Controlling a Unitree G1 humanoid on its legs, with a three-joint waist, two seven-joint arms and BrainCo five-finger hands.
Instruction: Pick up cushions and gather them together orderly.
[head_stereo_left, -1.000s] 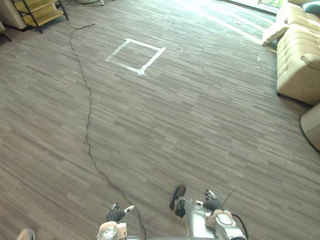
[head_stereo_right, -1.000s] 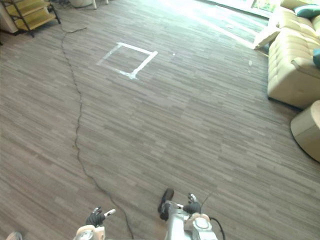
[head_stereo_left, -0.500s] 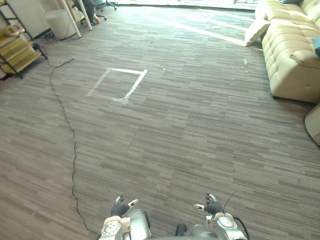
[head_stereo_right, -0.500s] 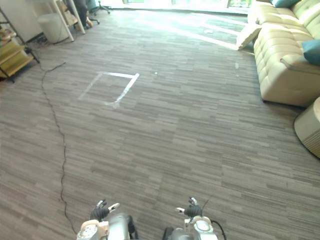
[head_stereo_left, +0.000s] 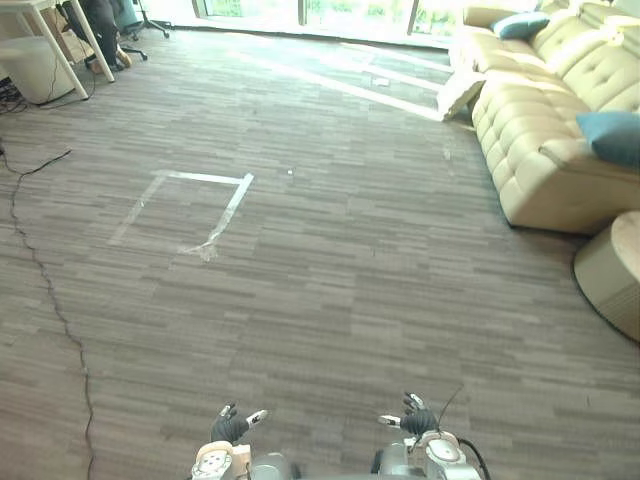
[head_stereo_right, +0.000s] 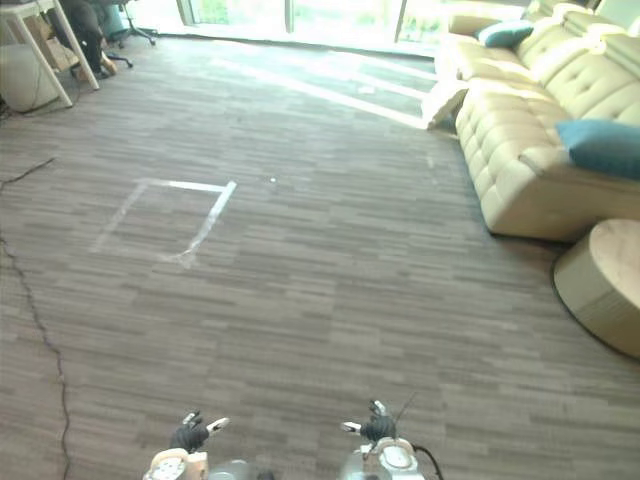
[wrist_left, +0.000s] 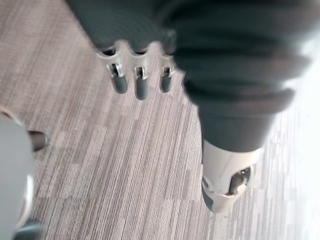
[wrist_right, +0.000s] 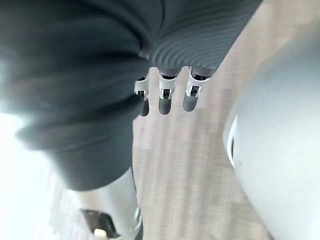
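Grey floor (head_stereo_left: 330, 280) separates the cushions (head_stereo_left: 610, 136) from the left robot hand (head_stereo_left: 232, 428) and right robot hand (head_stereo_left: 416, 421), both spread and empty, so approaching seems next.

The floor (head_stereo_left: 350, 290) is showing grey-brown streaked planking, the tape square (head_stereo_left: 231, 208) on it white. The sofa (head_stereo_left: 545, 150) is presenting cream, button-tufted; the near cushion (head_stereo_left: 612, 137) and far cushion (head_stereo_left: 520, 25) are showing teal.

The sofa (head_stereo_left: 535, 160), a cushion (head_stereo_left: 612, 135) on it and a round stool (head_stereo_left: 612, 278) run off the right edge. A pale speck (head_stereo_left: 290, 172) on the floor is too small to tell.
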